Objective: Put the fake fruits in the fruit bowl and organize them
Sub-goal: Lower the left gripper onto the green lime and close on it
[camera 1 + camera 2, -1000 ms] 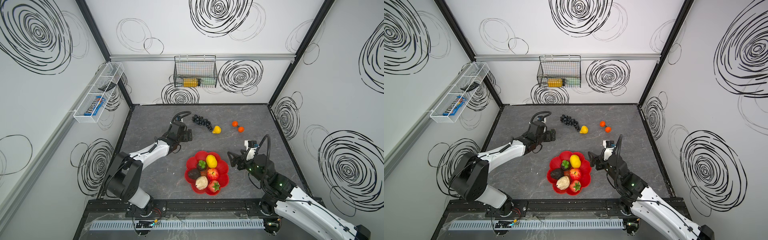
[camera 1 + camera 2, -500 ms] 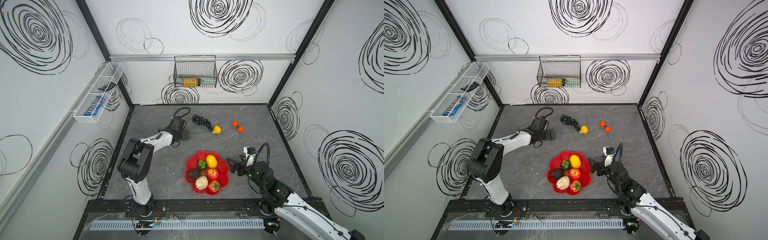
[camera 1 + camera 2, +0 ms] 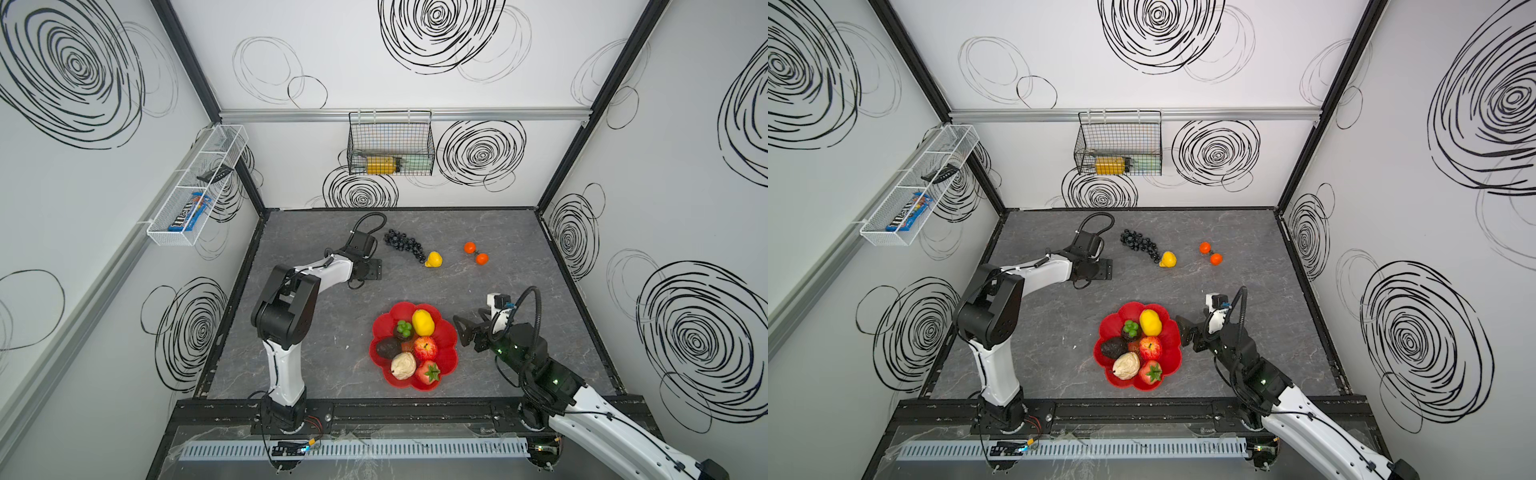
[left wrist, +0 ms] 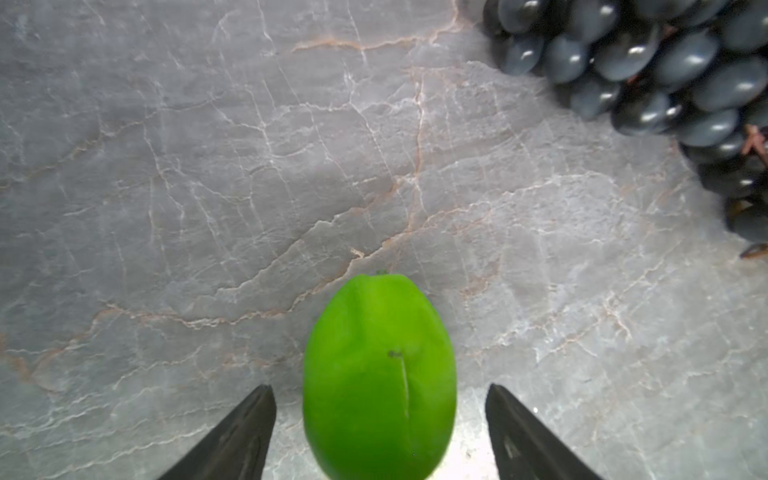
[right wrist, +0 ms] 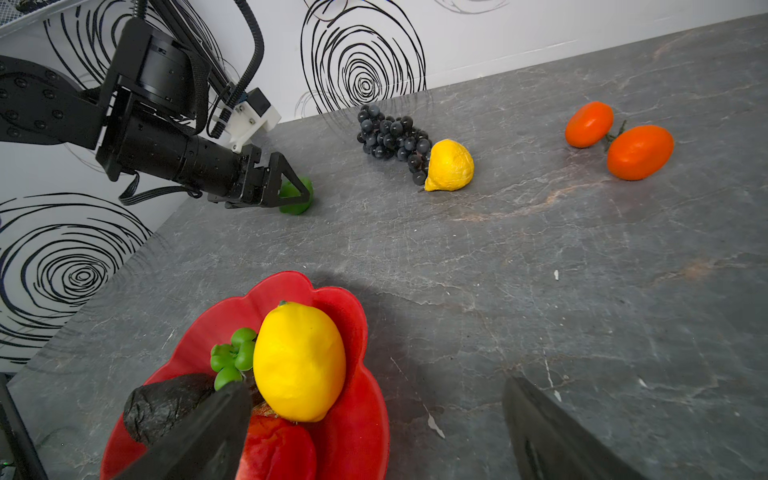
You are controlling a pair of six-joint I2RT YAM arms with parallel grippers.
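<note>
The green lime [image 4: 376,332] lies on the bench [image 3: 332,324], and the left tool [image 3: 373,271] is set around it: in the left wrist view a dark finger stands on each side of the fruit with bare bench showing in both gaps, so the tool is released and nothing is grasped yet. The lime's long axis runs in line with the tool's reach, from between the fingers outward, which means the jaws face its narrow width, a favourable way to pinch it. The black grapes [image 4: 665,75] sit near, off to one side and clear of the fingers. The red fruit bowl [image 3: 448,351], already carrying seven fruits, lies well apart from the lime, toward the front of the bench. The right tool [image 3: 462,333] hangs just beside the bowl's rim, spread wide and empty. The left arm is plainly the nearer to the lime; the likely next move is to close on it, lift, and carry it to the bowl.
</note>
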